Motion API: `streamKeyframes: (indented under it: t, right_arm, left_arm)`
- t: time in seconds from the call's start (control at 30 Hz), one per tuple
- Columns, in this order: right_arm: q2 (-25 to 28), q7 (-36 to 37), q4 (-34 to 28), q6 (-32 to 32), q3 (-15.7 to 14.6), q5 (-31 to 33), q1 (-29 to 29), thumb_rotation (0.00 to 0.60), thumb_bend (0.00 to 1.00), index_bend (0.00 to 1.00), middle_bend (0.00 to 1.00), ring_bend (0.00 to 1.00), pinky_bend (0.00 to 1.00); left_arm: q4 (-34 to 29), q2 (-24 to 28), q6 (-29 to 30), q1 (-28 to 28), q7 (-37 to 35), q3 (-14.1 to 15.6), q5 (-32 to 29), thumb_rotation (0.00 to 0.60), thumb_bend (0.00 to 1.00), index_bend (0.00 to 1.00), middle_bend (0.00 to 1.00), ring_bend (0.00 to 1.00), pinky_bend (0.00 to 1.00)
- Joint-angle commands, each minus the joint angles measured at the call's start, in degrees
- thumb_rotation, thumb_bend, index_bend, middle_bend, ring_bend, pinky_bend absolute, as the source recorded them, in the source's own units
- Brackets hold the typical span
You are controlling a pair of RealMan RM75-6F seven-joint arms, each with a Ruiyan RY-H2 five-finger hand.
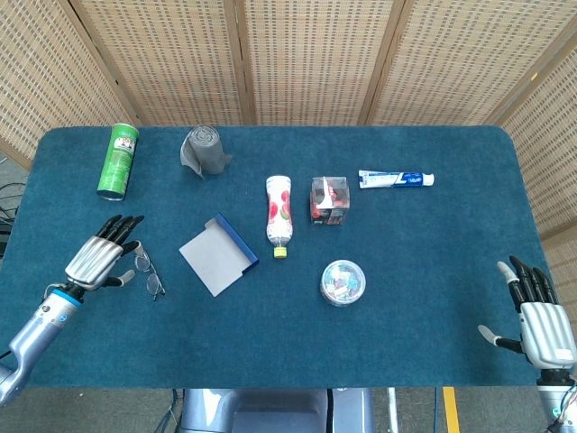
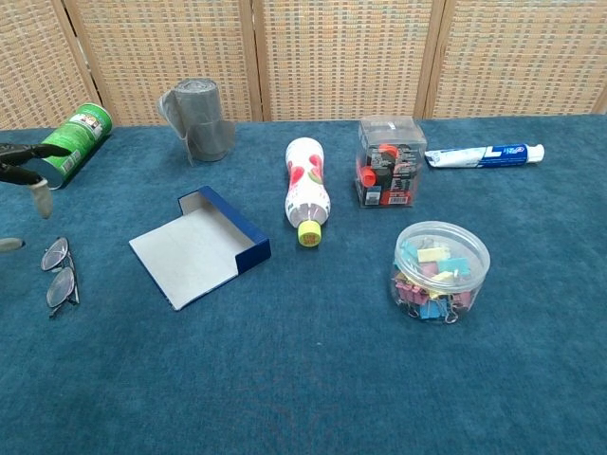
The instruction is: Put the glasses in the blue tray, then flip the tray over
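The blue tray is lying open side up, showing a pale grey floor and low blue walls along two edges. Left of it, the left hand is hovering with fingers apart, holding nothing, just beside the glasses. The right hand is waiting at the table's near right corner, fingers spread. The thin, dark wire-framed glasses are resting folded on the cloth.

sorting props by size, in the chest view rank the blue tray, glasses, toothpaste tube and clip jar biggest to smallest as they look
1. blue tray
2. clip jar
3. toothpaste tube and glasses: look about alike; the tube lies farther back, so ranking them is unsure.
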Motion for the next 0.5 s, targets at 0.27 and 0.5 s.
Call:
streamKeyframes:
  t: [0.27, 0.5]
  right_arm:
    - [0.33, 0.29, -0.42, -0.47, -0.05, 0.30, 0.06, 0.600, 0.00, 0.00, 0.00, 0.00, 0.00]
    - [0.47, 0.55, -0.62, -0.61, -0.06, 0.40, 0.06, 0.600, 0.00, 0.00, 0.00, 0.00, 0.00]
  left_arm:
    - [6.34, -5.59, -2.55, -1.94, 0.23, 1.95, -0.24, 0.600, 0.36, 0.46, 0.00, 0.00, 0.00]
    - [8.62, -7.23, -3.65, -2.18, -0.08, 2.76, -0.85, 0.600, 0.36, 0.46, 0.00, 0.00, 0.00]
